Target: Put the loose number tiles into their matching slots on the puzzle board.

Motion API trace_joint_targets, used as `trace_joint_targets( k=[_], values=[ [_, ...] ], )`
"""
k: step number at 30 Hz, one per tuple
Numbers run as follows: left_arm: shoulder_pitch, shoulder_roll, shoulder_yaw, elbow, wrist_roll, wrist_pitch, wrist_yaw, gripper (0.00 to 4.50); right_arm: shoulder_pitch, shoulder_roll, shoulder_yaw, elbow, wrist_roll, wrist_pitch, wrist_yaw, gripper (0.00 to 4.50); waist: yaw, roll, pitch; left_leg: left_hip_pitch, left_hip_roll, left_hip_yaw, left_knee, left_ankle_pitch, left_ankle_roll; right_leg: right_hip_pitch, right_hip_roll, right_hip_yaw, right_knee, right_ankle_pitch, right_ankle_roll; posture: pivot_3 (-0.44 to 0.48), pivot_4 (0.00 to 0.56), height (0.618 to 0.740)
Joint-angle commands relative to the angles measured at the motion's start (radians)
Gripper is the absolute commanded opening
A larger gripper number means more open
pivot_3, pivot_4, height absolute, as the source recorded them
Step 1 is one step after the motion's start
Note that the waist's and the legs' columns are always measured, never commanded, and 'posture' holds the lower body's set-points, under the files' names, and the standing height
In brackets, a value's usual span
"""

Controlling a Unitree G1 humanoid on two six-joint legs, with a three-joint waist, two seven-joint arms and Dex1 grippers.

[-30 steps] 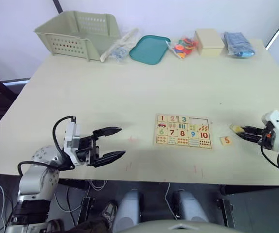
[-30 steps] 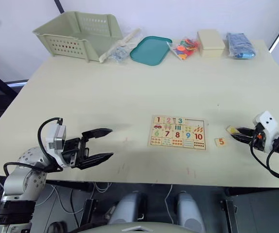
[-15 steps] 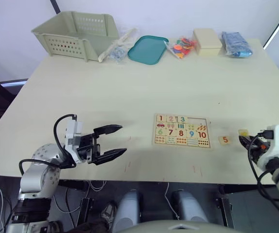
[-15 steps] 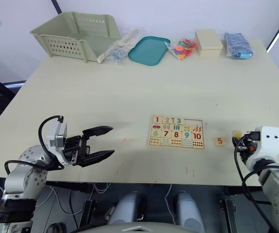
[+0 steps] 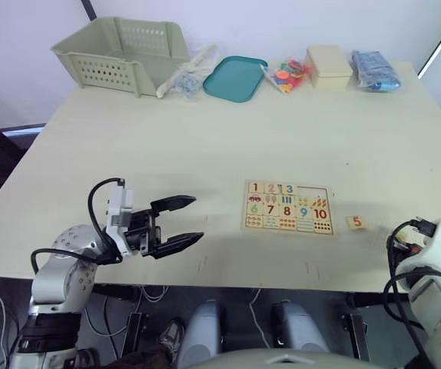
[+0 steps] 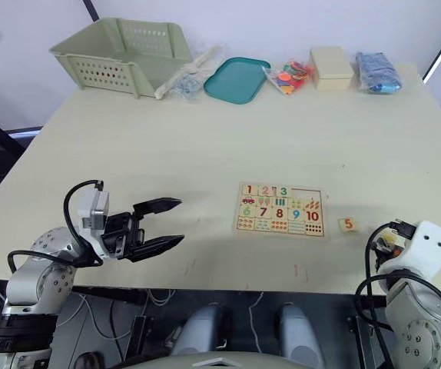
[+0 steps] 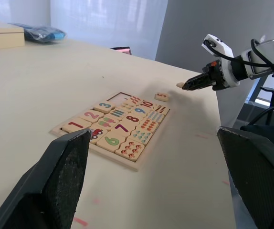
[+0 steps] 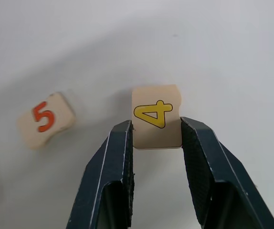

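Tile 5 (image 8: 45, 119) loose beside right claw (image 8: 156, 130) gripping tile 4 (image 8: 156, 117).

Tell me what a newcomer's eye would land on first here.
Probably the yellow 4 tile, pinched between the right gripper's fingers above the table. Next, the puzzle board near the table's front edge, with 1, 2 and 3 seated and two top-row slots empty. The orange 5 tile lies loose just right of the board.

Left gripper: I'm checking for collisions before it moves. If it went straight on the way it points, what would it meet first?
The puzzle board, if anything close by. The left gripper hangs open and points over bare table at the board's near edge; it is well above the table, so it might pass over, but I can't tell for sure.
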Motion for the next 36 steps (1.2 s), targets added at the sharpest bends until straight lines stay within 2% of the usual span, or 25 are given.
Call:
trace_joint_targets(
  k=[1, 5, 13, 20, 26, 31, 36],
  values=[
    [-0.007, 0.007, 0.002, -0.048, -0.023, 0.009, 0.006, 4.5, -0.036, 0.141, 0.007, -0.038, -0.023, -0.008, -0.035, 0.91, -0.002, 0.0, 0.0, 0.0, 0.0, 0.0, 0.0, 0.0, 0.0, 0.0, 0.0, 0.0, 0.0, 0.0, 0.0, 0.0, 0.15, 0.74],
    [-0.011, 0.008, 0.001, -0.055, -0.024, 0.021, 0.012, 4.5, -0.072, 0.177, 0.016, -0.029, -0.036, -0.005, -0.066, 0.91, -0.002, 0.0, 0.0, 0.0, 0.0, 0.0, 0.0, 0.0, 0.0, 0.0, 0.0, 0.0, 0.0, 0.0, 0.0, 0.0, 0.15, 0.74],
    [-0.006, 0.008, 0.001, -0.076, -0.027, 0.042, 0.016, 4.5, -0.256, 0.268, -0.075, 0.026, -0.049, 0.001, -0.162, 0.91, -0.004, 0.0, 0.0, 0.0, 0.0, 0.0, -0.001, 0.0, 0.0, 0.0, 0.0, 0.0, 0.0, 0.0, 0.0, 0.0, 0.15, 0.74],
    [-0.006, 0.011, 0.002, -0.081, -0.031, 0.055, 0.015, 4.5, -0.378, 0.27, -0.157, 0.105, -0.037, 0.023, -0.203, 0.91, -0.005, 0.001, 0.0, 0.0, 0.0, -0.001, -0.001, 0.0, 0.0, -0.001, 0.0, -0.001, 0.0, 0.0, 0.0, 0.0, 0.15, 0.74],
    [-0.009, 0.008, -0.002, -0.074, -0.029, 0.05, 0.014, 4.5, -0.542, 0.243, -0.29, 0.215, -0.042, 0.031, -0.238, 0.91, -0.018, 0.001, 0.001, 0.0, 0.0, -0.001, -0.002, 0.0, 0.0, -0.001, 0.0, -0.001, 0.0, 0.0, -0.001, 0.0, 0.15, 0.74],
    [-0.009, 0.006, 0.001, -0.07, -0.032, 0.045, 0.01, 4.5, -0.563, 0.238, -0.3, 0.251, -0.039, 0.037, -0.241, 0.91, -0.022, 0.002, 0.001, -0.001, -0.001, -0.002, -0.008, 0.001, -0.001, -0.003, -0.002, -0.003, -0.002, -0.001, -0.002, 0.0, 0.15, 0.74],
    [0.004, 0.01, 0.012, -0.073, -0.038, 0.04, 0.002, 4.5, -0.541, 0.278, -0.276, 0.253, -0.037, 0.03, -0.25, 0.91, -0.026, 0.002, 0.001, 0.0, -0.001, -0.003, -0.01, 0.002, -0.003, -0.003, 0.0, -0.003, 0.0, -0.002, -0.004, 0.0, 0.15, 0.74]
  ],
)
